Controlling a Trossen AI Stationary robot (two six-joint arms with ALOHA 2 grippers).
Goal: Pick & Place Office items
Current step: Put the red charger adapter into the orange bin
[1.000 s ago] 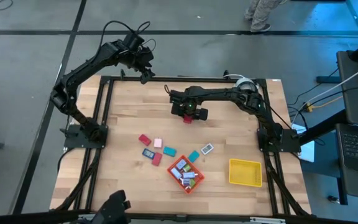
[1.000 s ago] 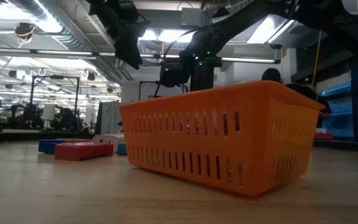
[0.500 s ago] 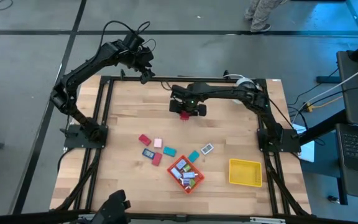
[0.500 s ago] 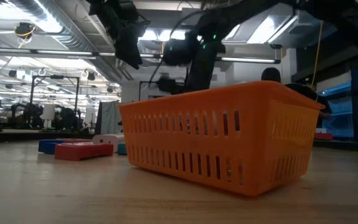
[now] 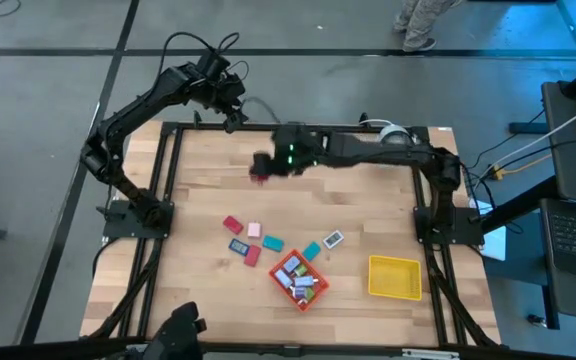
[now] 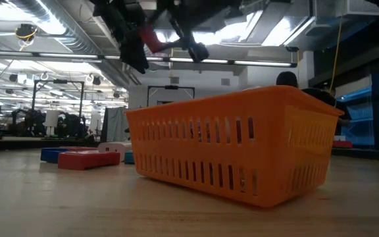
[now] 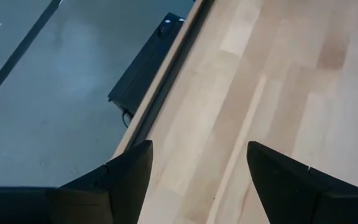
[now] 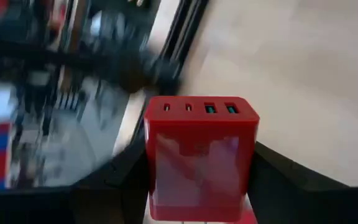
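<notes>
Clamped between the right gripper (image 8: 197, 205) fingers: a red, boxy plastic charger block (image 8: 199, 163) with four ports, carried high above the wooden worktop (image 5: 368, 200). Looks rigid, light and smooth-sided, so best squeezed across its flat faces. Parked at the far-left corner, left gripper (image 7: 194, 180) spread wide, nothing between.

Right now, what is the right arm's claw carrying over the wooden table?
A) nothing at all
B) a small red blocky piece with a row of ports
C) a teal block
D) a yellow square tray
B: the right wrist view shows the right claw shut on a small red blocky piece with a row of ports, and the high view shows it raised over the far side of the wooden table.
</notes>
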